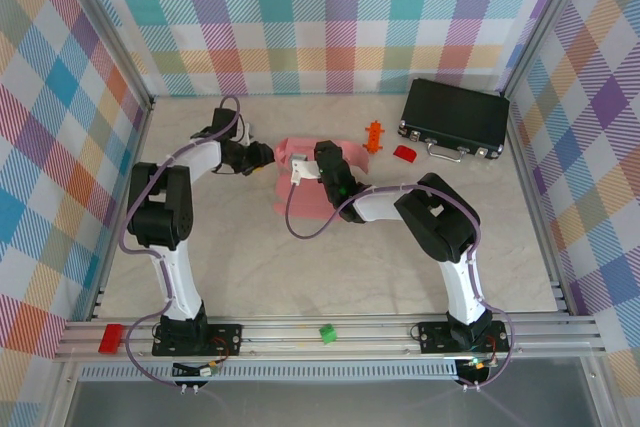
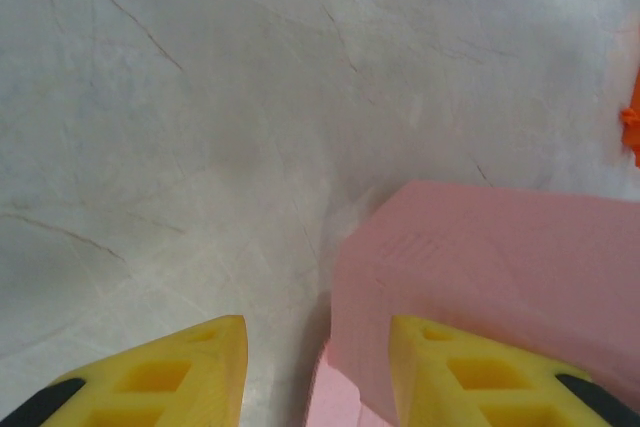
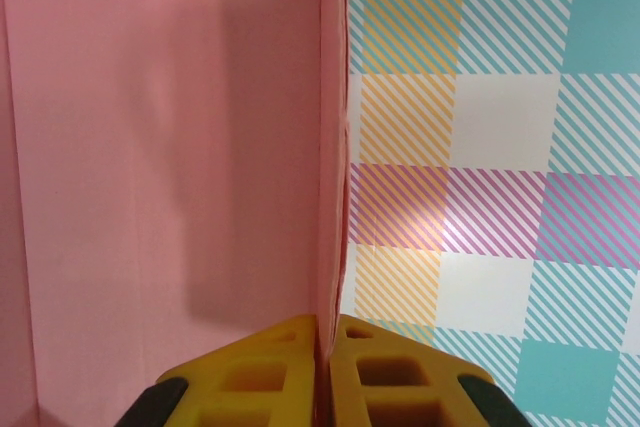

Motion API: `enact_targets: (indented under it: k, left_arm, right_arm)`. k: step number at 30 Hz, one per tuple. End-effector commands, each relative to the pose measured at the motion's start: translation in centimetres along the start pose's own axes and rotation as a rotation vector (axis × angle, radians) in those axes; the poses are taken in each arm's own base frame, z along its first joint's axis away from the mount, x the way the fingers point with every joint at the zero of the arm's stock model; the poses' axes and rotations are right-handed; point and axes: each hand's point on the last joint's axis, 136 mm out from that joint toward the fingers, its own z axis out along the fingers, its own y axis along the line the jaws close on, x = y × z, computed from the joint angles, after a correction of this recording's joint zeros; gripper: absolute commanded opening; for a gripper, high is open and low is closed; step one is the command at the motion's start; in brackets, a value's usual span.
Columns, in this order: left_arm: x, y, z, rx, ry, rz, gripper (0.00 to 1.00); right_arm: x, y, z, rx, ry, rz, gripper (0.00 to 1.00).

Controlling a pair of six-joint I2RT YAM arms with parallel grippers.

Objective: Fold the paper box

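Seen from above, the left fingers (image 1: pixel 264 155) are at the left side of the paper box (image 1: pixel 300 204), which stands mid-worktop (image 1: pixel 250 277), nearer the back edge. The left wrist camera shows them apart, a box corner between them and one finger clear of it. The right wrist camera shows the right fingers (image 3: pixel 345 345) pinched shut on the box's thin wall. A black case (image 1: pixel 455 119) lies in the back right corner. The worktop is pale and marbled, the walls (image 1: pixel 60 147) pastel checked.

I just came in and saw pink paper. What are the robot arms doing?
They're folding a pink paper box on the table. The right gripper is pinching one thin side wall of the box. The left gripper, with its jaws apart, is at a corner of the box on the other side.
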Motion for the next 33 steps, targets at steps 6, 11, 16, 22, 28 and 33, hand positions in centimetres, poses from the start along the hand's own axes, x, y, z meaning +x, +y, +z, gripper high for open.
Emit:
enact_targets:
  k: [6, 11, 16, 22, 28, 33]
  left_arm:
    - [0.6, -3.3, -1.1, 0.115, -0.001, 0.066, 0.40]
    - [0.5, -3.6, -0.3, 0.119, 0.007, 0.089, 0.40]
    - [0.8, -4.3, 0.1, 0.131, 0.012, 0.137, 0.40]
    - [1.1, -4.8, 0.8, 0.143, 0.015, 0.190, 0.40]
    - [1.0, -5.6, 1.4, 0.176, -0.015, 0.248, 0.40]
    - [1.3, -6.1, 1.5, 0.215, -0.026, 0.281, 0.39]
  right_arm:
    - [-0.4, -0.1, 0.5, 0.003, 0.005, 0.020, 0.12]
    - [-0.3, 0.0, 0.4, -0.003, 0.008, 0.024, 0.12]
    - [-0.2, 0.1, 0.4, -0.006, 0.010, 0.026, 0.12]
    - [-0.3, 0.2, 0.4, -0.011, 0.010, 0.029, 0.12]
    - [-0.3, 0.2, 0.5, -0.016, 0.012, 0.033, 0.12]
    - [-0.4, 0.3, 0.5, -0.019, 0.012, 0.032, 0.12]
